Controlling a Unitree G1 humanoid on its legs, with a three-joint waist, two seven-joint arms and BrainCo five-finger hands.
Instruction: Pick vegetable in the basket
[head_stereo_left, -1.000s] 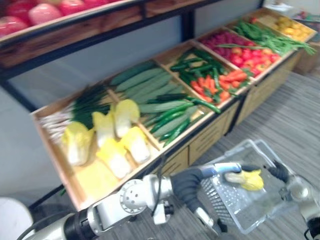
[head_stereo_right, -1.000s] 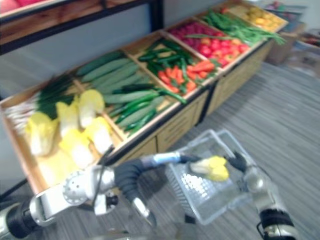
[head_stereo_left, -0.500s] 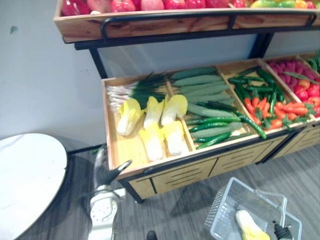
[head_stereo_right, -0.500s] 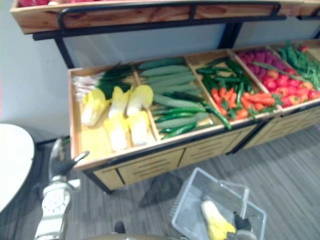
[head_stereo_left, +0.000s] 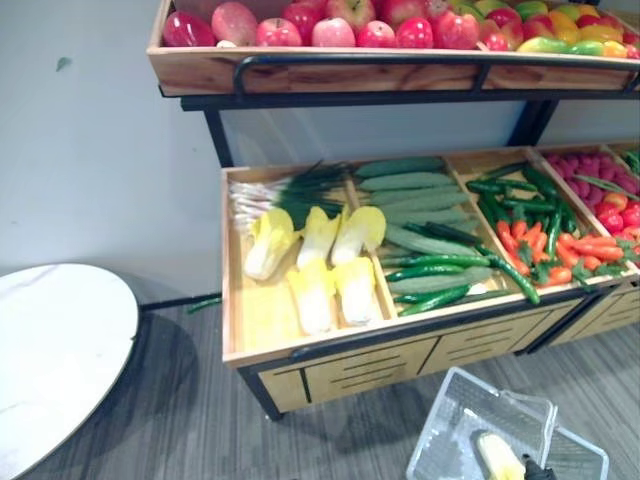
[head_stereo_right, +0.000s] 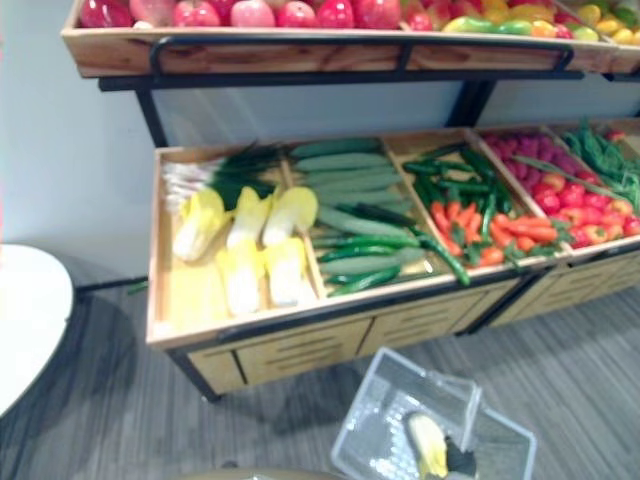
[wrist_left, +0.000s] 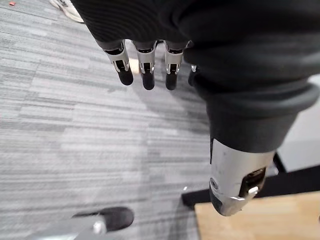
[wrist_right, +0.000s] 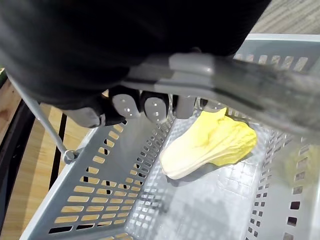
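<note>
A grey plastic basket (head_stereo_right: 380, 400) hangs low at the right, in front of the vegetable stand. One yellow-white napa cabbage (wrist_right: 210, 145) lies on its bottom, also visible from above as cabbage (head_stereo_right: 428, 445). My right hand (wrist_right: 145, 105) is shut on the basket's grey handle (wrist_right: 210, 80), fingers curled under the bar. It appears as a dark tip by the right hand (head_stereo_left: 535, 468) at the basket's rim. My left hand (wrist_left: 145, 65) hangs over the grey floor with straight fingers and holds nothing.
The wooden stand (head_stereo_left: 300, 345) holds more napa cabbages (head_stereo_left: 315, 265), spring onions (head_stereo_left: 280, 190), cucumbers (head_stereo_left: 410, 195), green peppers with carrots (head_stereo_left: 530, 225) and red vegetables (head_stereo_left: 610, 195). An upper shelf of apples (head_stereo_left: 330, 25) overhangs it. A white round table (head_stereo_left: 50, 350) stands at left.
The camera has swung up and left to face the stand squarely. My left arm, stretched over the basket a second ago, has dropped to my side. The cabbage stays in the basket.
</note>
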